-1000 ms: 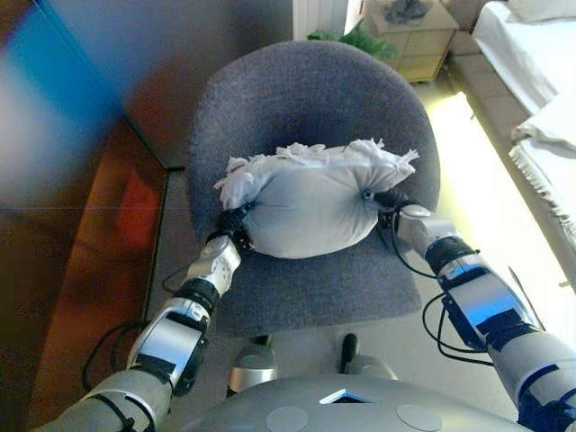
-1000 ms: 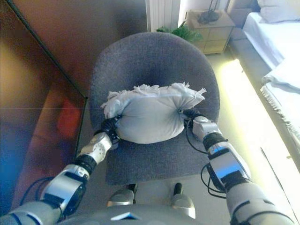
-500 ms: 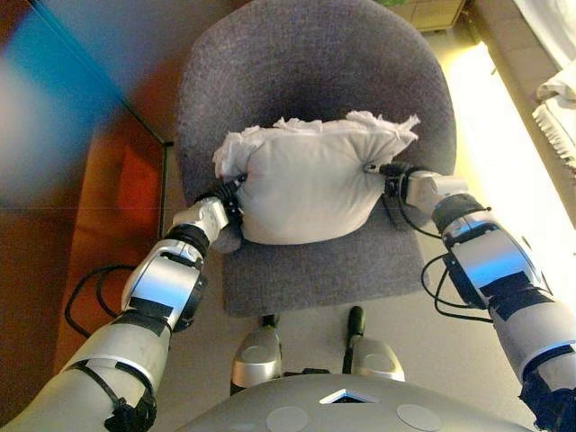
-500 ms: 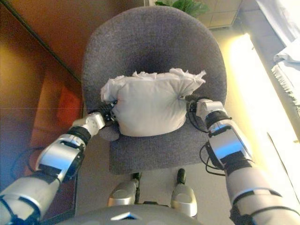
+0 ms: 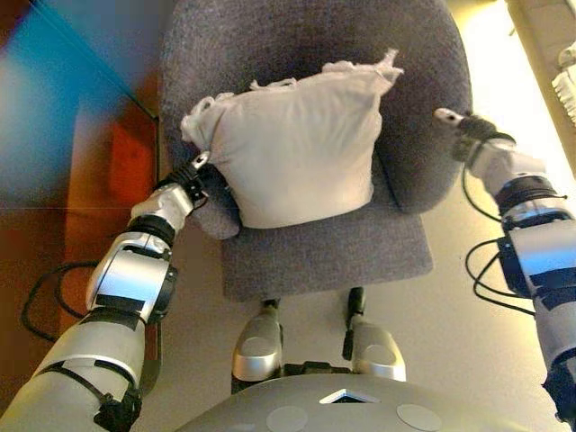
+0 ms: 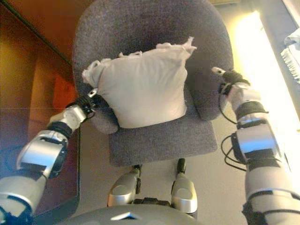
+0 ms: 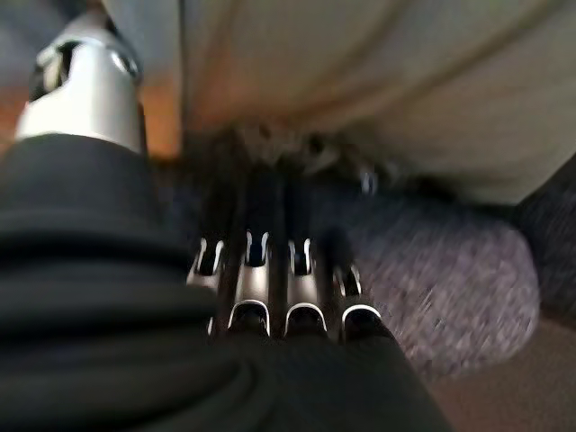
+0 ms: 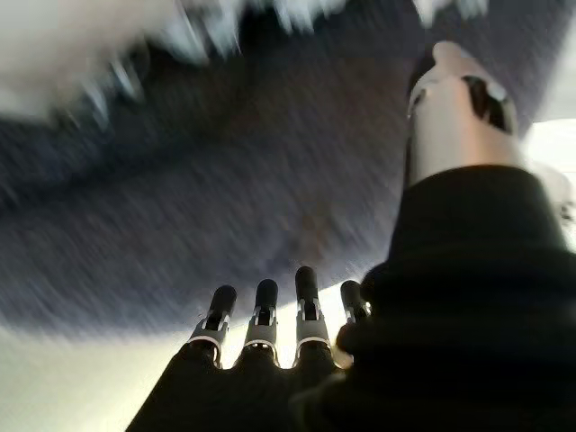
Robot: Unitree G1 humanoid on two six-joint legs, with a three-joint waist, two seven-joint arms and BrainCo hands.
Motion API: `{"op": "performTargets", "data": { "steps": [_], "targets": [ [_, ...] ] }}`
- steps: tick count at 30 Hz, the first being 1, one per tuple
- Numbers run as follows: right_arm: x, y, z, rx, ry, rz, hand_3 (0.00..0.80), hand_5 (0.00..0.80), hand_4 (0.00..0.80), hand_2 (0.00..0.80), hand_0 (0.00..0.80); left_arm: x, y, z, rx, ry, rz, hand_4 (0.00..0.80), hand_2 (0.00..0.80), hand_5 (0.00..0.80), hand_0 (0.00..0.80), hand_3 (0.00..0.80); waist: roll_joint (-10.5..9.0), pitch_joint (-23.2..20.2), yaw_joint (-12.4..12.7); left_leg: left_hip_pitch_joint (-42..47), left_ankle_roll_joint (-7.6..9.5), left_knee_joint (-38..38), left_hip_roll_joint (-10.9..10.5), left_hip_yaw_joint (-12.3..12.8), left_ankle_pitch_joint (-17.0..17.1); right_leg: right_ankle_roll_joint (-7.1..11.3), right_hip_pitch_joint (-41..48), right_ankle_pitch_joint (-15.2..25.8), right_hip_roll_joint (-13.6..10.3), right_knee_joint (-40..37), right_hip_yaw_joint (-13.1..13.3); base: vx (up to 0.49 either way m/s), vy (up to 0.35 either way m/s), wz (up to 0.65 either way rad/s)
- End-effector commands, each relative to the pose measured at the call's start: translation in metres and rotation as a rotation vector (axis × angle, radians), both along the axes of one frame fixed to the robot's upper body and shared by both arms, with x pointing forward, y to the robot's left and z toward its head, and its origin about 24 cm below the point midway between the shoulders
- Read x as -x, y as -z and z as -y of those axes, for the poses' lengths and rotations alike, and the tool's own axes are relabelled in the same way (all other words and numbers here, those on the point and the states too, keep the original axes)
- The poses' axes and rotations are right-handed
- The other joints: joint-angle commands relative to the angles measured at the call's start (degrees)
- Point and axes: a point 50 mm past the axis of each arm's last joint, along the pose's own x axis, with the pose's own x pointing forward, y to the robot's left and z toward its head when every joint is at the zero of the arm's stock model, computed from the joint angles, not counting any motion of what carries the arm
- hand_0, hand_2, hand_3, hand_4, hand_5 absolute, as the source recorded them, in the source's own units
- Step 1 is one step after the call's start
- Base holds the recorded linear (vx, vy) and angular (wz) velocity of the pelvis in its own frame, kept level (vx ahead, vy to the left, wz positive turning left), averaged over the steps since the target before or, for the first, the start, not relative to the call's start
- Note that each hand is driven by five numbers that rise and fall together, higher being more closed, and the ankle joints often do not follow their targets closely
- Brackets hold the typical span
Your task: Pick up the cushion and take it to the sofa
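Leaning on chair point(image 5: 396, 81), cushion point(image 5: 297, 148) touches L hand point(image 5: 184, 175).

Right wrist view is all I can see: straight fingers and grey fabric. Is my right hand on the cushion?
Observer: No. In the left eye view the right hand is open and clear of the cushion, out beside the right edge of the grey chair.
Operator: So is anything touching the cushion?
Observer: Only the left hand, which sits against its left edge, just below the upper left corner. The left wrist view shows its fingers straight, reaching in under the cloth rather than curled round it.
Operator: Is the cushion off the chair yet?
Observer: It does not look lifted. It stands on the seat and leans against the backrest, fringed edge on top.
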Motion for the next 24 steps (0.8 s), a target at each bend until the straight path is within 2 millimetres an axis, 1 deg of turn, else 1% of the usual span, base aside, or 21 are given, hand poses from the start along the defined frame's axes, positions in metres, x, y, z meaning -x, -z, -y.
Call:
{"op": "performTargets", "data": {
  "steps": [1, 3, 4, 5, 7, 10, 12, 13, 14, 15, 18, 19, 20, 21, 22, 23, 24],
  "targets": [
    [0.006, -0.022, 0.02, 0.08, 0.054, 0.099, 0.0, 0.0, 0.0, 0.0, 0.0, 0.027, 0.003, -0.054, -0.128, -0.146, -0.081, 0.0, 0.0, 0.0, 0.0, 0.0, -2.9, -1.91, -1.23, 3.26, -0.05, 1.6, -1.63, 3.24, -6.82, 2.42, 0.72, -4.51, -2.2, 1.25, 1.47, 0.13, 0.032, 0.06],
    [0.021, -0.007, 0.04, 0.091, 0.1, 0.059, 0.0, 0.0, 0.0, 0.0, 0.0, 0.045, 0.015, -0.069, -0.142, -0.171, -0.138, 0.0, 0.0, 0.0, 0.0, 0.0, -2.95, -2.63, -1.45, 3.86, 0.13, 1.79, -1.69, 3.44, -7.22, 2.5, 1.19, -4.84, -2.32, 1.49, 1.49, 0.137, 0.017, 0.02],
    [0.034, 0.005, 0.054, 0.085, 0.137, 0.029, 0.0, 0.0, 0.0, 0.0, 0.0, 0.058, 0.024, -0.078, -0.155, -0.195, -0.177, 0.0, 0.0, 0.0, 0.0, 0.0, -2.95, -3.12, -1.45, 4.29, 0.23, 2.01, -1.76, 3.52, -7.58, 2.53, 1.66, -5.08, -2.4, 1.59, 1.44, 0.141, 0.008, 0.01],
    [0.042, 0.012, 0.061, 0.083, 0.155, 0.009, 0.0, 0.0, 0.0, 0.0, 0.0, 0.066, 0.029, -0.083, -0.162, -0.211, -0.201, 0.0, 0.0, 0.0, 0.0, 0.0, -3.0, -3.49, -1.44, 4.58, 0.3, 2.09, -1.78, 3.58, -7.77, 2.57, 1.95, -5.21, -2.45, 1.63, 1.4, 0.154, 0.007, 0.04],
    [0.067, 0.034, 0.083, 0.084, 0.217, -0.045, 0.0, 0.0, 0.0, 0.0, 0.0, 0.096, 0.045, -0.101, -0.183, -0.266, -0.273, 0.0, 0.0, 0.0, 0.0, 0.0, -3.04, -4.7, -1.37, 5.52, 0.46, 2.1, -1.84, 3.75, -8.19, 2.64, 2.91, -5.47, -2.46, 1.53, 1.33, 0.153, 0.0, 0.05],
    [0.102, 0.063, 0.102, 0.071, 0.293, -0.095, 0.0, 0.0, 0.0, 0.0, 0.0, 0.139, 0.063, -0.122, -0.221, -0.339, -0.356, 0.0, 0.0, 0.0, 0.0, 0.0, -3.26, -6.0, -1.23, 6.69, 0.69, 2.0, -1.92, 3.87, -8.74, 2.74, 4.09, -5.82, -2.41, 1.39, 1.46, 0.116, -0.022, -0.01],
    [0.121, 0.082, 0.107, 0.095, 0.313, -0.142, 0.0, 0.0, 0.0, 0.0, 0.0, 0.163, 0.076, -0.126, -0.224, -0.354, -0.401, 0.0, 0.0, 0.0, 0.0, 0.0, -3.38, -6.8, -1.13, 7.43, 0.8, 1.71, -1.86, 4.08, -9.03, 2.79, 4.79, -6.01, -2.36, 1.25, 1.45, 0.067, -0.024, 0.02],
    [0.133, 0.096, 0.107, 0.108, 0.314, -0.184, 0.0, 0.0, 0.0, 0.0, 0.0, 0.178, 0.086, -0.125, -0.234, -0.323, -0.434, 0.0, 0.0, 0.0, 0.0, 0.0, -3.48, -7.21, -1.04, 7.81, 0.9, 1.67, -1.9, 4.15, -9.19, 2.79, 5.22, -6.11, -2.36, 1.19, 1.47, 0.0, 0.0, 0.0],
    [0.142, 0.108, 0.105, 0.121, 0.309, -0.225, 0.0, 0.0, 0.0, 0.0, 0.0, 0.187, 0.095, -0.121, -0.237, -0.284, -0.458, 0.0, 0.0, 0.0, 0.0, 0.0, -3.61, -7.42, -0.94, 8.03, 1.0, 1.7, -1.93, 4.19, -9.34, 2.78, 5.5, -6.18, -2.34, 1.19, 1.48, 0.016, -0.038, 0.03],
    [0.16, 0.128, 0.103, 0.14, 0.306, -0.315, 0.0, 0.0, 0.0, 0.0, 0.0, 0.201, 0.108, -0.113, -0.237, -0.219, -0.501, 0.0, 0.0, 0.0, 0.0, 0.0, -3.77, -7.79, -0.76, 8.46, 1.16, 1.64, -1.99, 4.36, -9.41, 2.79, 6.03, -6.23, -2.32, 1.17, 1.33, 0.006, -0.036, 0.05],
    [0.201, 0.165, 0.1, 0.116, 0.326, -0.521, 0.0, 0.0, 0.0, 0.0, 0.0, 0.229, 0.13, -0.097, -0.242, -0.09, -0.619, 0.0, 0.0, 0.0, 0.0, 0.0, -4.0, -8.92, -0.22, 9.61, 1.54, 1.13, -1.98, 4.71, -9.38, 2.65, 7.19, -6.28, -2.17, 0.99, 0.81, -0.004, -0.031, 0.12],
    [0.223, 0.186, 0.094, 0.091, 0.33, -0.623, 0.0, 0.0, 0.0, 0.0, 0.0, 0.243, 0.14, -0.088, -0.22, -0.05, -0.676, 0.0, 0.0, 0.0, 0.0, 0.0, -4.16, -9.3, -0.03, 10.07, 1.74, 1.02, -2.02, 4.93, -9.41, 2.49, 7.81, -6.37, -2.06, 0.95, 0.56, -0.039, -0.042, 0.17],
    [0.243, 0.204, 0.085, 0.057, 0.353, -0.695, 0.0, 0.0, 0.0, 0.0, 0.0, 0.256, 0.151, -0.077, -0.197, -0.023, -0.726, 0.0, 0.0, 0.0, 0.0, 0.0, -4.28, -9.68, 0.14, 10.49, 1.93, 0.89, -2.08, 5.03, -9.45, 2.33, 8.29, -6.42, -1.91, 0.93, 0.4, -0.045, -0.054, 0.06],
    [0.257, 0.22, 0.073, 0.028, 0.352, -0.737, 0.0, 0.0, 0.0, 0.0, 0.0, 0.268, 0.16, -0.065, -0.178, 0.0, -0.776, 0.0, 0.0, 0.0, 0.0, 0.0, -4.4, -9.97, 0.31, 10.85, 2.1, 0.78, -2.1, 5.08, -9.53, 2.22, 8.71, -6.47, -1.8, 0.89, 0.23, -0.037, -0.064, 0.01],
    [0.272, 0.237, 0.058, -0.02, 0.342, -0.794, 0.0, 0.0, 0.0, 0.0, 0.0, 0.283, 0.169, -0.053, -0.155, 0.015, -0.837, 0.0, 0.0, 0.0, 0.0, 0.0, -4.63, -10.3, 0.42, 11.29, 2.33, 0.7, -2.17, 5.04, -9.62, 2.05, 9.15, -6.49, -1.66, 0.9, 0.12, -0.029, -0.068, 0.02],
    [0.284, 0.251, 0.042, -0.051, 0.336, -0.839, 0.0, 0.0, 0.0, 0.0, 0.0, 0.294, 0.176, -0.042, -0.138, 0.026, -0.882, 0.0, 0.0, 0.0, 0.0, 0.0, -4.85, -10.59, 0.47, 11.62, 2.49, 0.64, -2.25, 4.94, -9.7, 1.9, 9.49, -6.53, -1.52, 0.93, 0.17, -0.032, -0.062, 0.09],
    [0.292, 0.259, 0.031, -0.07, 0.312, -0.878, 0.0, 0.0, 0.0, 0.0, 0.0, 0.302, 0.179, -0.037, -0.127, 0.04, -0.915, 0.0, 0.0, 0.0, 0.0, 0.0, -5.0, -10.81, 0.5, 11.84, 2.58, 0.59, -2.29, 4.93, -9.77, 1.8, 9.73, -6.58, -1.45, 0.93, 0.17, -0.034, -0.054, 0.08]
  ]
}}
